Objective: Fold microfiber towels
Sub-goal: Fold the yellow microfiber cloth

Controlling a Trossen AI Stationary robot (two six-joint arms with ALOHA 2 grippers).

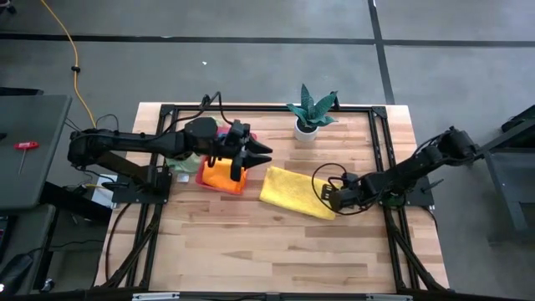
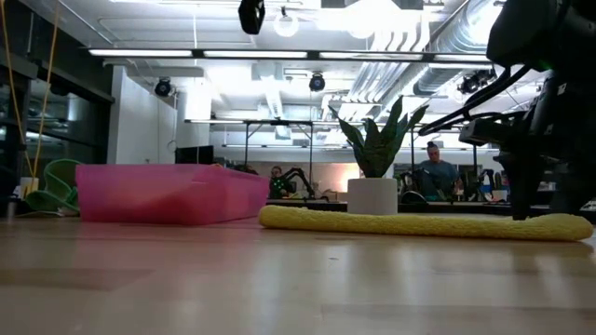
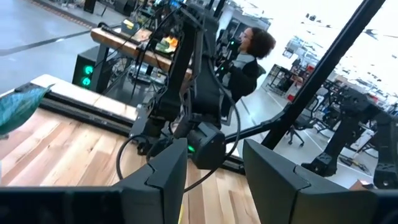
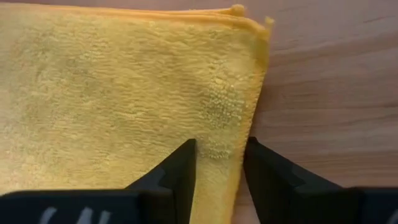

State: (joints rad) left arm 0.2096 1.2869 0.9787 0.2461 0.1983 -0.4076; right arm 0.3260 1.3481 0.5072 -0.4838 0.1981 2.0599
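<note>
A yellow towel [image 1: 294,192], folded into a rectangle, lies flat on the table right of centre; it also shows in the low view [image 2: 419,223]. My right gripper [image 1: 328,198] is down on its right edge, open, with a strip of that edge [image 4: 219,146] between its fingers. An orange towel [image 1: 221,176] lies in the pink tray [image 1: 203,177]. A pale green towel [image 1: 180,163] lies just left of the tray. My left gripper [image 1: 255,155] is open and empty above the tray's right end, pointing toward the table's right. My right gripper's fingers [image 4: 180,168] come at the yellow towel from above, one on the cloth and one at its right edge [image 4: 249,134]. The towel lies flat and is not drawn up. The fingertips touch it.
A potted plant in a white pot [image 1: 308,125] stands at the far middle of the table, close behind the yellow towel. The pink tray [image 2: 172,194] stands left of centre. Bare wood lies toward the near edge [image 1: 267,251]. People sit in the room beyond.
</note>
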